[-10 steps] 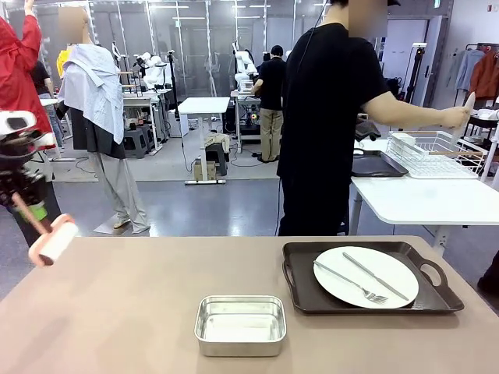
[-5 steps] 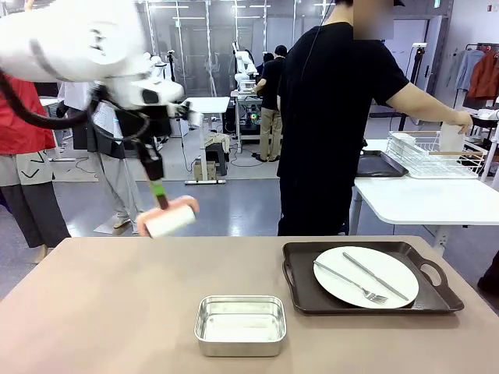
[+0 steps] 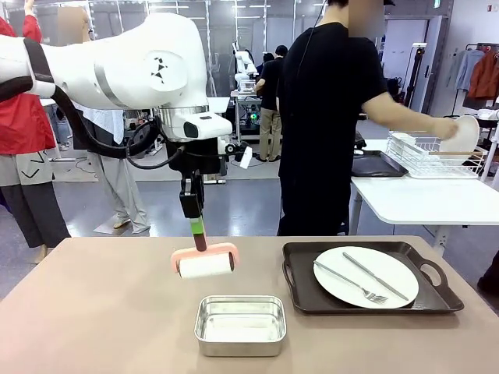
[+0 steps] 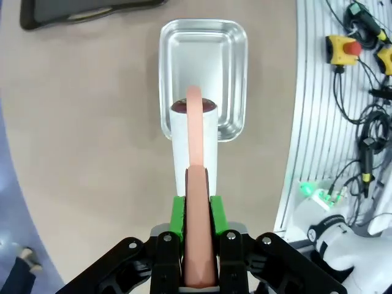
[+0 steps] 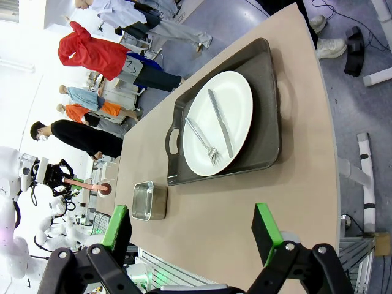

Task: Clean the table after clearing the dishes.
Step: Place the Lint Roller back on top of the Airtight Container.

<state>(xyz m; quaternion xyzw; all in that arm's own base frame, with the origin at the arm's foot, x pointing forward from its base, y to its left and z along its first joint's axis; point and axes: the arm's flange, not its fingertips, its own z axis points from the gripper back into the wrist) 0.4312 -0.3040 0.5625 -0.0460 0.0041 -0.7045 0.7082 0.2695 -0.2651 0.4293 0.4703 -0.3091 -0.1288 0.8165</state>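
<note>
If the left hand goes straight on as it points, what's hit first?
Probably the pan, with the roller it grips touching first; depth is unclear, so maybe the pan's rim.

The left arm stretches out level, and its wrist turns straight down so that the left gripper points downward. Its green pads are clamped on either side of the pink handle of a roller, which hangs just below the fingertips. The right gripper has its jaws spread wide, with nothing between its two fingers.
</note>
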